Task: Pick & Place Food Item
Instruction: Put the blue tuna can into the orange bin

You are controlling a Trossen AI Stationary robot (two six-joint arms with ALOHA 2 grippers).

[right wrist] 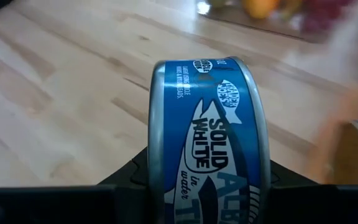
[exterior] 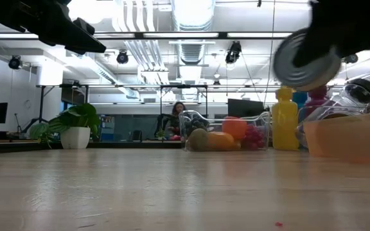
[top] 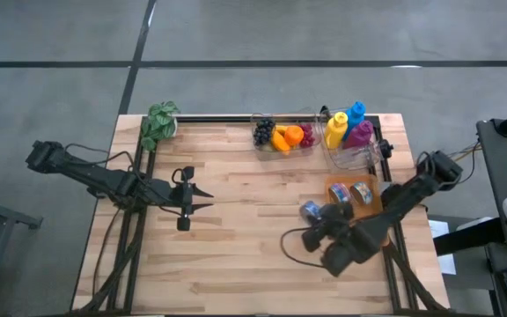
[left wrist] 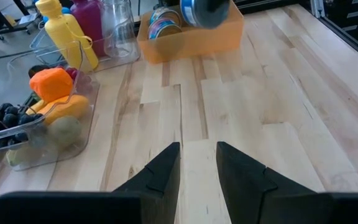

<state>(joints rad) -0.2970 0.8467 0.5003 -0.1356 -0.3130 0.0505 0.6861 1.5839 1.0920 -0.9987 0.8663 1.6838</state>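
A: Where's the tuna can (right wrist: 207, 143)?
B: In the right gripper (right wrist: 204, 180), clamped betw. both fingers, held on edge w/ the blue label facing the wrist cam. Low view shows it clear of the table (top: 236, 229), well up in the air, flat metal end toward that cam.
A: And relative to the bin?
B: From overhead it hangs just beside the orange bin (top: 370, 204), on the side toward table centre. Other cans (top: 352, 193) are in that bin. I judge this one's mid-carry, headed in there too.
A: Left arm?
B: Left gripper (left wrist: 197, 163) hovers over the table's left-centre, fingers a little apart, nothing betw. them. Just waiting.
A: How to do the carry well?
B: Can is round and slick, gripped across its thin width, so it could pivot or slip. Keep the squeeze steady, move smooth, no wrist jerks. Stay high enough to clear the bin wall. For the put-down, pick a free spot in the orange bin beside the other cans. Ideally rotate so a flat end meets the bin floor; set on its rim it'd prob. roll. Let go only once it's resting.
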